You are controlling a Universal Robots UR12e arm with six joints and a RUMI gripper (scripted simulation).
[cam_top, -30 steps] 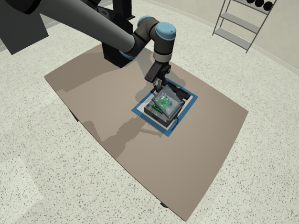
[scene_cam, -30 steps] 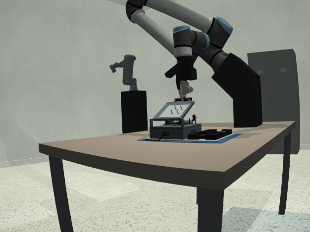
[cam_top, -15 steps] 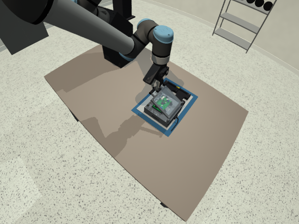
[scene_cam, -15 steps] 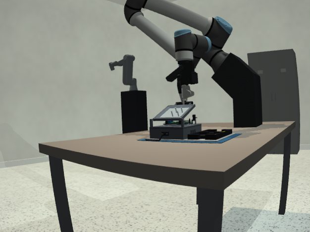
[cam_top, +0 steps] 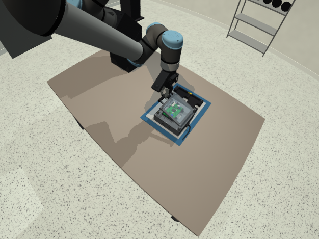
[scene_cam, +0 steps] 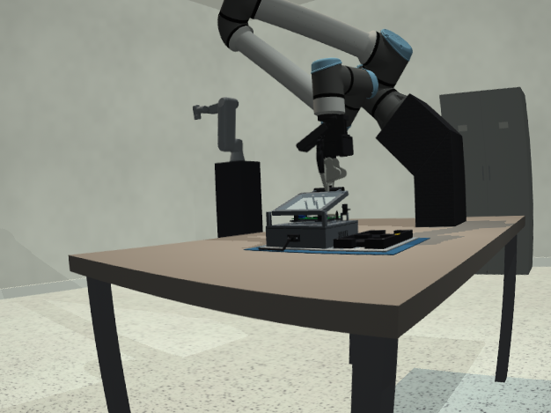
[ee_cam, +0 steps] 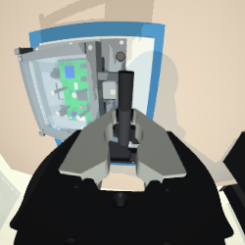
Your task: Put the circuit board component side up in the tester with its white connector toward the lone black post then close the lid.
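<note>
The dark tester (cam_top: pixel 173 117) stands on a blue mat (cam_top: pixel 175 113). The green circuit board (cam_top: pixel 174 111) lies inside it, seen through the clear lid (cam_top: pixel 178 108); it also shows in the wrist view (ee_cam: pixel 74 88). The lid (scene_cam: pixel 309 201) is tilted low over the tester, its handle edge still raised. My gripper (ee_cam: pixel 124 109) (scene_cam: pixel 328 186) is shut on the lid's black handle bar (ee_cam: pixel 124 103), at the lid's raised edge. The black tray (scene_cam: pixel 373 238) lies beside the tester and looks empty.
A lone black post (scene_cam: pixel 344 210) stands on the tester near the tray side. A cable (cam_top: pixel 187 131) leaves the tester's front. The robot's black base (scene_cam: pixel 422 164) is behind the mat. A second small arm on a pedestal (scene_cam: pixel 237 192) stands off the table.
</note>
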